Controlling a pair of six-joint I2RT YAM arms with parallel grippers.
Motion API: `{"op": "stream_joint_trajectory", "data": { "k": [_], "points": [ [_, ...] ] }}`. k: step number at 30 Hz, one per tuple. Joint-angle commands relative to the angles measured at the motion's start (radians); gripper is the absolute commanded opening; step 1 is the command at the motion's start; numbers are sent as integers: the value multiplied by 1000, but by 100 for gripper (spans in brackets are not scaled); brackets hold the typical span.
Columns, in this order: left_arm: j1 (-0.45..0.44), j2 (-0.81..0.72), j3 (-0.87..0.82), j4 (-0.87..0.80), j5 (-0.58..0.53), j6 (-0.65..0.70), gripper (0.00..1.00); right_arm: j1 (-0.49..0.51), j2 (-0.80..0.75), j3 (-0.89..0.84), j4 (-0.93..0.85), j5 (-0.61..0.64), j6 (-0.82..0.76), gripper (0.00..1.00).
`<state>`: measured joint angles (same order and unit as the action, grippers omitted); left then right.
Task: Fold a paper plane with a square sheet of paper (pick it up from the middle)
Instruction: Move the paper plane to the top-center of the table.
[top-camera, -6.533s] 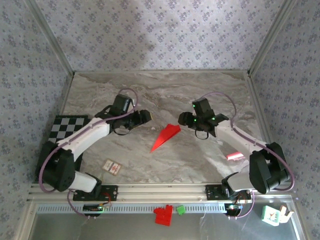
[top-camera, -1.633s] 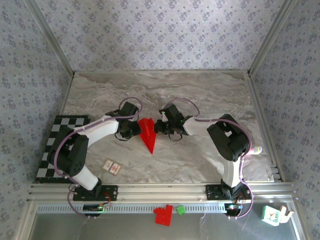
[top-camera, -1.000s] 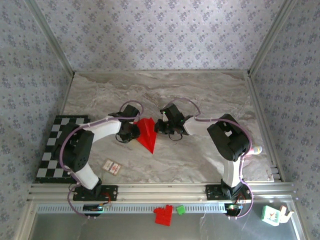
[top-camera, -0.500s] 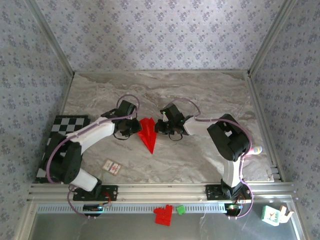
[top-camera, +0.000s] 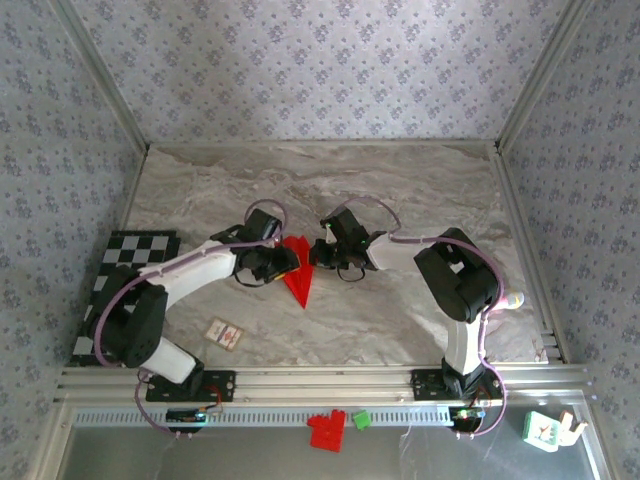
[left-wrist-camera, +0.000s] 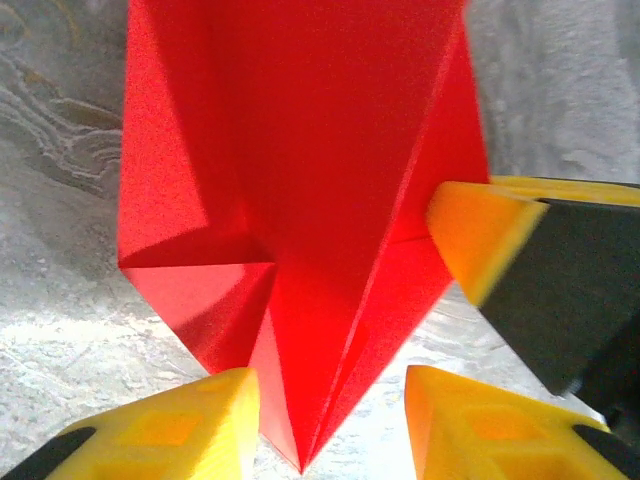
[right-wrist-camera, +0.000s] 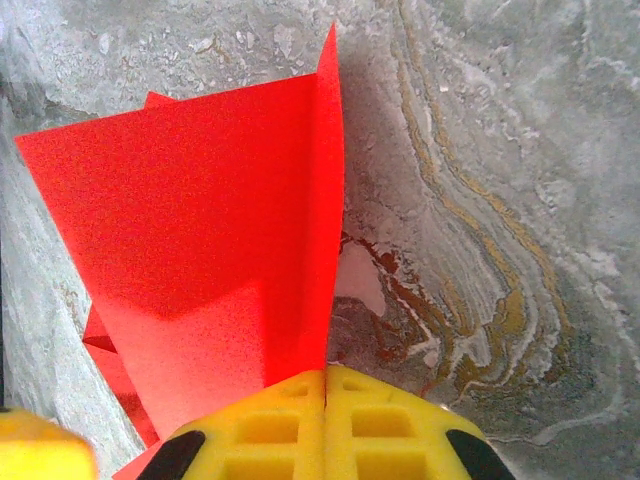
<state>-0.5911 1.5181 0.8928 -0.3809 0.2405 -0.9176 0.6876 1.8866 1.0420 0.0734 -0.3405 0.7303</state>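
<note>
The paper plane (top-camera: 298, 272) is bright red paper folded into a pointed dart, nose toward the near edge, in the middle of the marble table. My right gripper (top-camera: 316, 256) is shut on one raised edge of it; the right wrist view shows the yellow fingertips (right-wrist-camera: 290, 420) pressed together on the upright red flap (right-wrist-camera: 200, 230). My left gripper (top-camera: 283, 261) stands open at the plane's left side. In the left wrist view its fingers (left-wrist-camera: 170, 430) straddle a pointed corner of the plane (left-wrist-camera: 290, 250) without pinching it. A right-gripper finger (left-wrist-camera: 470, 235) shows beyond.
A checkerboard mat (top-camera: 128, 262) lies at the table's left edge. A small white card with a red mark (top-camera: 224, 334) sits near the front left. A red toy-brick block (top-camera: 325, 431) and a green block (top-camera: 361, 419) rest on the front rail below the table.
My left gripper has closed partway, shifting slightly toward the near edge. The right gripper has moved left and down and shut on the paper.
</note>
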Motion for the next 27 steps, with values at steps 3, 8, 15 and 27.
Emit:
{"op": "stream_joint_trajectory", "data": {
  "k": [3, 8, 15, 27],
  "points": [
    [-17, 47, 12, 11, 31, 23, 47, 6, -23, 3, -41, -3, 12, 4],
    [-31, 65, 33, -5, 32, 35, 48, 6, -22, 6, -47, 0, 10, 4],
    [-41, 68, 34, -5, 43, 35, 50, 7, -23, 10, -53, 0, 7, 4],
    [-89, 79, 26, 13, 79, 10, 50, 7, -21, 17, -58, 5, 7, 4]
  ]
}}
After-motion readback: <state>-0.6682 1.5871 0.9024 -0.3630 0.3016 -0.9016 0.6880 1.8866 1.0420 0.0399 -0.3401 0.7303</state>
